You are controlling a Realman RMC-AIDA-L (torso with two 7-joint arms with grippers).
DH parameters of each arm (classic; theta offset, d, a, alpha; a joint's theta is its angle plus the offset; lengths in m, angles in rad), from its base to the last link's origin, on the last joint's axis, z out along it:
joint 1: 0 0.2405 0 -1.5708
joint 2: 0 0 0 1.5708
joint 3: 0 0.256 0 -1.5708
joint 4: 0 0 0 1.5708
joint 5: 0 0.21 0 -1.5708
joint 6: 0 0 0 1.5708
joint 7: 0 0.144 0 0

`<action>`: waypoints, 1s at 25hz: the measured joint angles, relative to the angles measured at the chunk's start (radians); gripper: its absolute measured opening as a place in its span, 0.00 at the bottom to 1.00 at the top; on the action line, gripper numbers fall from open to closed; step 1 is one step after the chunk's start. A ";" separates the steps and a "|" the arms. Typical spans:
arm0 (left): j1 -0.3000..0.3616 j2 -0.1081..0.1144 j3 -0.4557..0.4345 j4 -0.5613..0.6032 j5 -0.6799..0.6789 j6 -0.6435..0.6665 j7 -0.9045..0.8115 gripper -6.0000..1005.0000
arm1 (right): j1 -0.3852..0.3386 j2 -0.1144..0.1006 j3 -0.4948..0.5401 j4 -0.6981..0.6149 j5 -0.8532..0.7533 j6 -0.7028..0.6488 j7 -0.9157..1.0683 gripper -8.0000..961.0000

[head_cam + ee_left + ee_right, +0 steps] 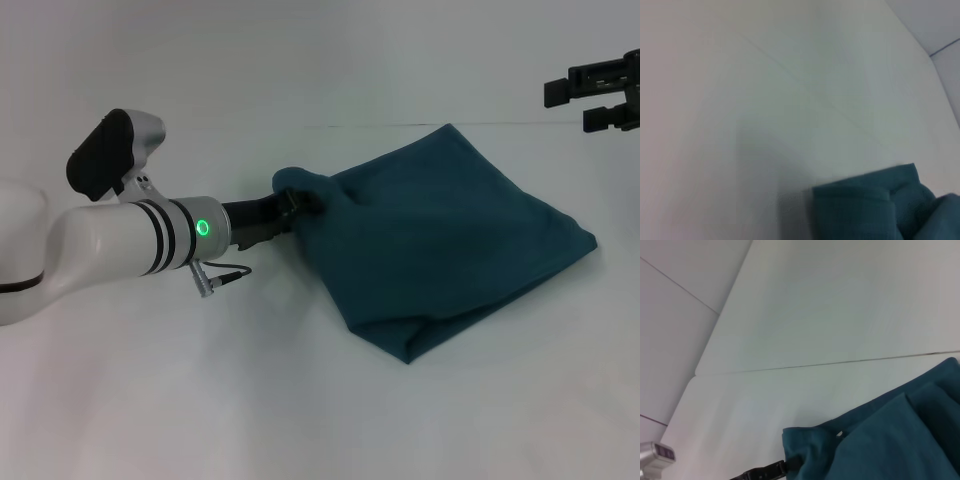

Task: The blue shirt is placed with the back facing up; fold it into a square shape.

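Your left arm sits nearest, low on the left, w/ the left gripper [290, 208] closing on a bunched corner of the blue shirt [450, 240], which lies already folded into a rough diamond centre-right on the white table [300, 400]. Far right, the right gripper [600, 92] hangs clear above the far edge, jaws apart, holding nothing. Risk, imo: pull that corner too hard or let go early and the stacked layers slide apart, so the fold skews and you don't get a square.
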 joint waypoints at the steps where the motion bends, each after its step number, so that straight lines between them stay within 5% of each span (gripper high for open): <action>1: 0.002 0.000 -0.001 0.001 -0.001 0.003 0.001 0.55 | -0.001 0.000 0.001 0.000 0.000 0.000 0.000 0.99; 8: 0.009 0.002 -0.012 0.005 -0.004 0.019 0.006 0.42 | -0.004 0.000 0.002 0.000 0.001 0.000 0.000 0.99; 19: 0.061 0.002 -0.012 0.037 -0.007 0.025 0.001 0.06 | -0.008 0.000 0.002 -0.001 0.002 -0.001 0.000 0.99; 25: 0.133 0.017 -0.008 0.105 0.001 0.112 0.008 0.06 | -0.013 0.000 0.003 -0.001 0.002 0.000 0.000 0.99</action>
